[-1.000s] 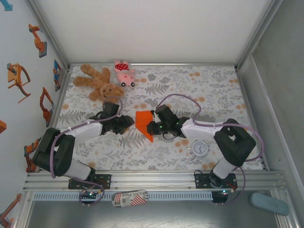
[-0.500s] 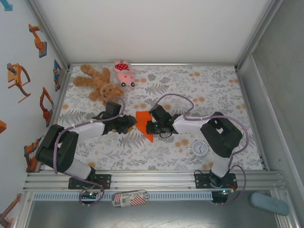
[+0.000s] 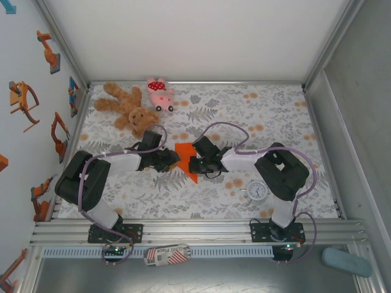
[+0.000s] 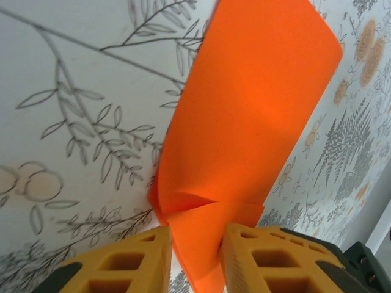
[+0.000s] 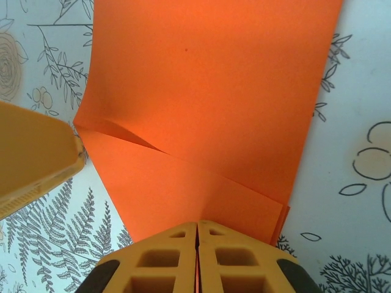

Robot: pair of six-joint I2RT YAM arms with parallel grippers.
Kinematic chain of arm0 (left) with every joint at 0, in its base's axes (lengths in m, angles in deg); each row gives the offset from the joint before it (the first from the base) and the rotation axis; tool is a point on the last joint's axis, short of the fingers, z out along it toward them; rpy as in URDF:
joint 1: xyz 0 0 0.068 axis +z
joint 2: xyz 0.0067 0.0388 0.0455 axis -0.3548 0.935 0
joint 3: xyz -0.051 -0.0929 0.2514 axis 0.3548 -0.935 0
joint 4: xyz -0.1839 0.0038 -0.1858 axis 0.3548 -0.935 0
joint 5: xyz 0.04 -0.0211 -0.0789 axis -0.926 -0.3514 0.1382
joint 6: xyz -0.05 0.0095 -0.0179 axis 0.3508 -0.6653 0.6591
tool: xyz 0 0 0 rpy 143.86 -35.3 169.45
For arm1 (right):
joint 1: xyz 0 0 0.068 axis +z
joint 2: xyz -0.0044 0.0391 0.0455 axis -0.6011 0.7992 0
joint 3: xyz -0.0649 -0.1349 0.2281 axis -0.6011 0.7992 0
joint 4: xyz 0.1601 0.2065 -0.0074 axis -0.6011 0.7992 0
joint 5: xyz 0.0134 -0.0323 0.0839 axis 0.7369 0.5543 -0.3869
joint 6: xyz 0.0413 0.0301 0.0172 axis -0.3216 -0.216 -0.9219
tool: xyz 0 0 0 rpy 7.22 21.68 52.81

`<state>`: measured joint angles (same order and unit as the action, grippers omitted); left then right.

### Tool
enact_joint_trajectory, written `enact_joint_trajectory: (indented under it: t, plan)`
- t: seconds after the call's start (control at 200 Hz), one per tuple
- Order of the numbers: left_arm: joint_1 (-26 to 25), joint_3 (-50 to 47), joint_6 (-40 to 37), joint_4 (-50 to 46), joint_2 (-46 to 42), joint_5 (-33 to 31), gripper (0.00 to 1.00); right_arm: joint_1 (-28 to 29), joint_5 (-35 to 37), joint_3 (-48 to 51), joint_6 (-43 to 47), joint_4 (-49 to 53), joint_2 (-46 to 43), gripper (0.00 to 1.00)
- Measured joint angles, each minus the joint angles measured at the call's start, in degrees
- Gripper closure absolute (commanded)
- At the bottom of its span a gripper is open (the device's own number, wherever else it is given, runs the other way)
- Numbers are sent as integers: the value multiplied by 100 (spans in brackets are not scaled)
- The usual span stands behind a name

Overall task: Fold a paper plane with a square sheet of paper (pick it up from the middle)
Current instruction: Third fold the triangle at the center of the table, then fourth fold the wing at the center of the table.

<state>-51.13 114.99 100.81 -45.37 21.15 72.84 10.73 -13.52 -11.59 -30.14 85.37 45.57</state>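
Right end effector [image 5: 197, 231] clamps the folded bright-orange paper sheet [image 5: 208, 104]; left end effector [image 4: 195, 237], slightly parted, should pinch the crease squarely.

One orange paper sheet [image 3: 184, 152], one teddy bear [image 3: 129, 107], one plush pig [image 3: 160, 93], one clock [image 3: 257, 191].

Robot laboratory test cell. An aluminium extrusion rail [image 3: 195, 227] along the near edge carries two bolted arm bases [image 3: 115, 233]. White panel walls [image 3: 195, 36] enclose a floral table cover [image 3: 275, 116]. Robot-arm stickers [image 3: 24, 101] mark the left wall.
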Motion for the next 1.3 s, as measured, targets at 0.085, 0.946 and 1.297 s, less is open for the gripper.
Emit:
enact_joint_trajectory:
  t: [0.085, 0.946, 1.297]
  plan:
    - [0, 42, 0, 37, 61, 15, 73, -4, 0, 13, -15, -20, 0, 91]
    - [28, 111, -42, 109, 291, 219, 73, -31, -26, 42, -20, -70, 0, 91]
    - [81, 111, -205, 409, 291, 573, 74, -52, -76, 59, -15, -98, 0, 92]
